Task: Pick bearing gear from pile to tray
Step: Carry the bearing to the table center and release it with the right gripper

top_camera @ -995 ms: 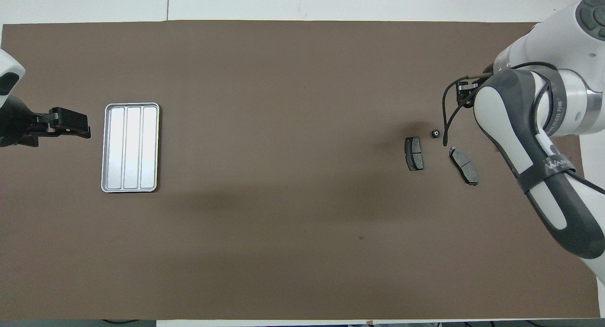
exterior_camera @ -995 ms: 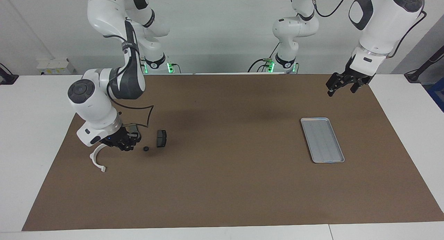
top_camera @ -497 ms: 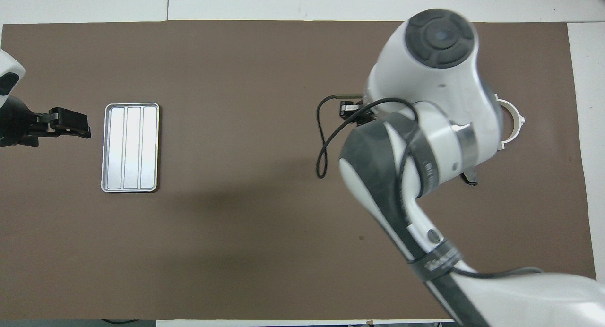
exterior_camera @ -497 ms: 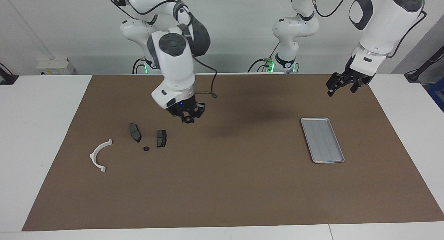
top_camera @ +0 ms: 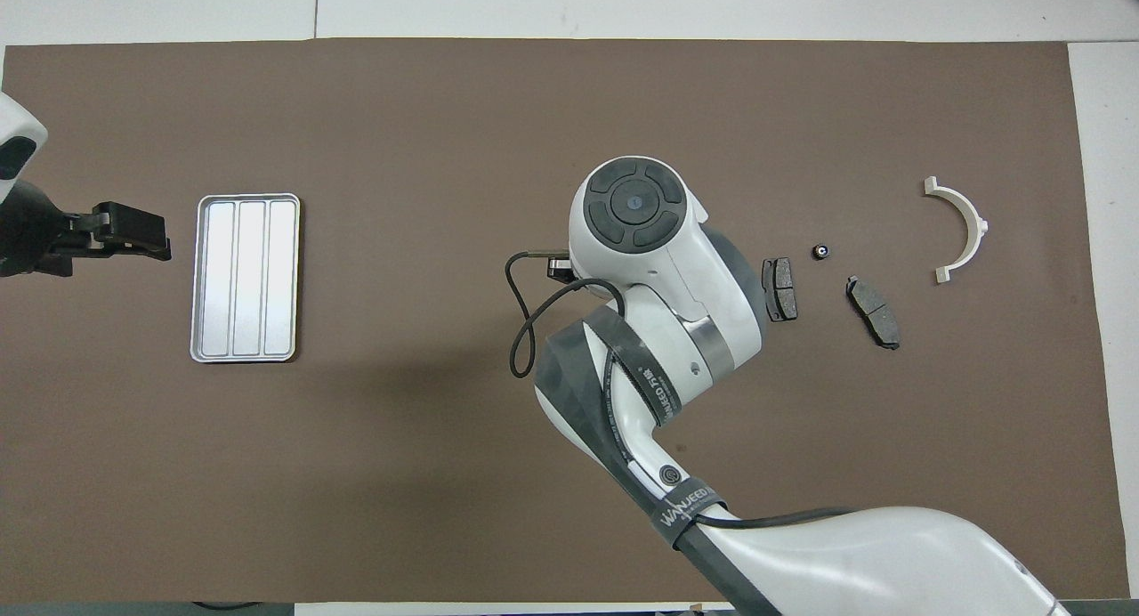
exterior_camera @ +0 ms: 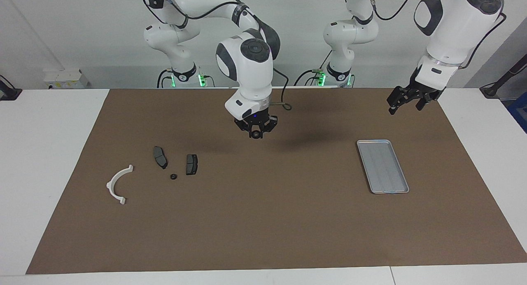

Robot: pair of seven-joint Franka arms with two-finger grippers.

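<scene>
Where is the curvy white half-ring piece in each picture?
Facing view: the white half-ring bracket lies low at the picture's left, at the right arm's end of the brown mat.
Overhead view: the same bracket sits at the picture's right.
Shared landmark: the two dark grey brake pads lie beside it in both.

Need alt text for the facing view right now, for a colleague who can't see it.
The right gripper, holding a small dark round part, hangs over the brown mat between the pile and the empty tray. The left gripper waits open, raised near the tray.
</scene>
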